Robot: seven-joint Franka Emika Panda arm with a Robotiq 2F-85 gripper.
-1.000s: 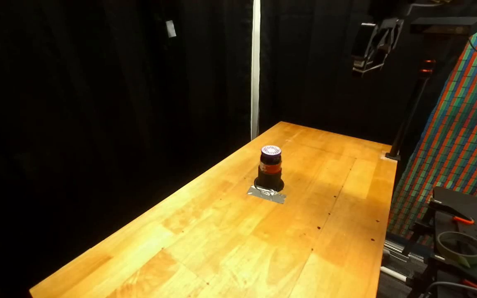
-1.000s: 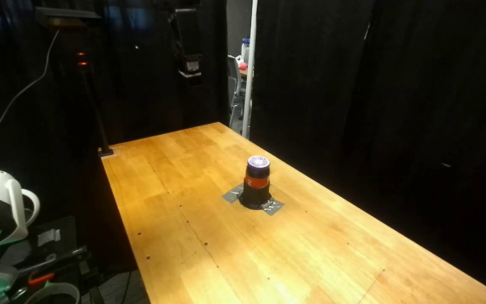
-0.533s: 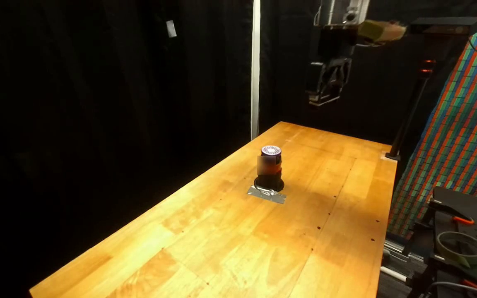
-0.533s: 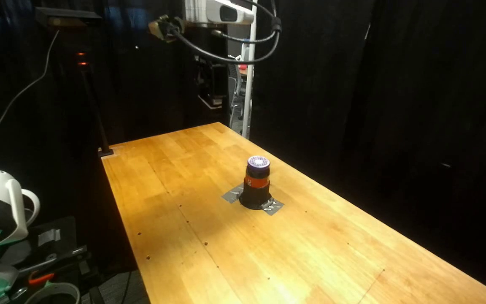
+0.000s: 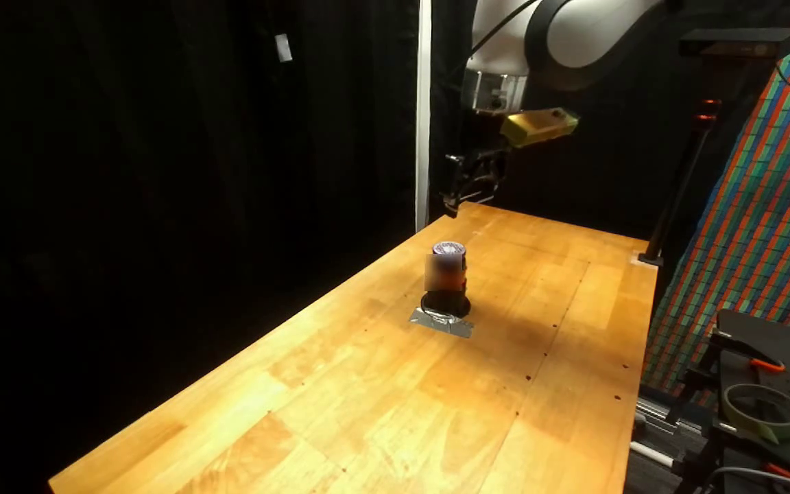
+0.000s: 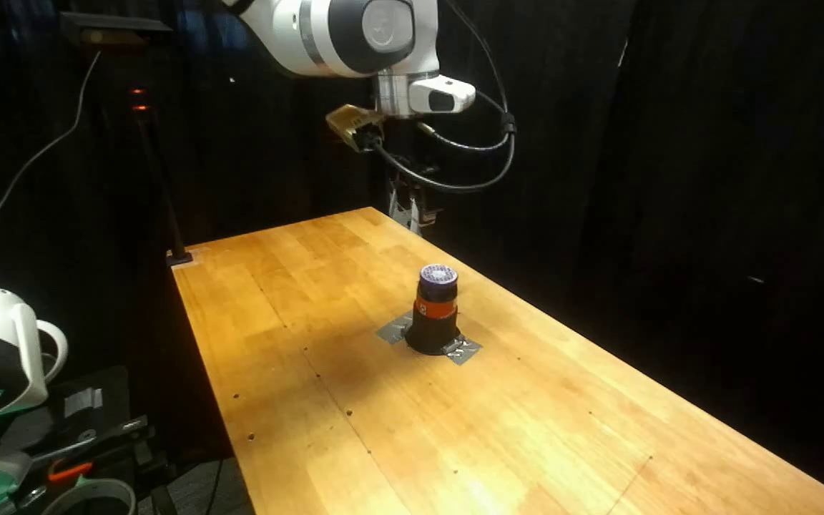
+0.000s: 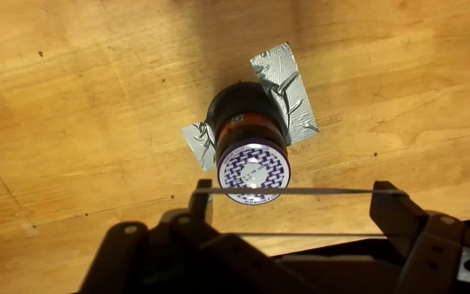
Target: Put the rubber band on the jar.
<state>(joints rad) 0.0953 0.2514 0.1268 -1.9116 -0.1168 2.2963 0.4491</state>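
Observation:
The jar stands upright on the wooden table, with a purple-and-white patterned lid, a red-orange band and a dark base; it shows in both exterior views [image 5: 447,302] [image 6: 436,307] and the wrist view [image 7: 253,171]. A patch of blur covers part of it in an exterior view. My gripper [image 7: 293,188] is open, above and beyond the jar in both exterior views [image 5: 470,197] [image 6: 412,209]. The rubber band [image 7: 324,191] is stretched around its two spread fingers as two strands. The near strand crosses the lid's lower part in the wrist view, apart from the jar.
Silver tape [image 7: 288,94] holds the jar's base to the table [image 5: 395,405]. A camera on a black post [image 5: 676,171] stands at the table's far corner. A side cart [image 5: 765,357] with a tape roll [image 5: 764,405] is beside the table. Dark curtains hang behind.
The arm has come into view and moved down and toward the jar in both exterior views, with the gripper open throughout. The jar has not moved.

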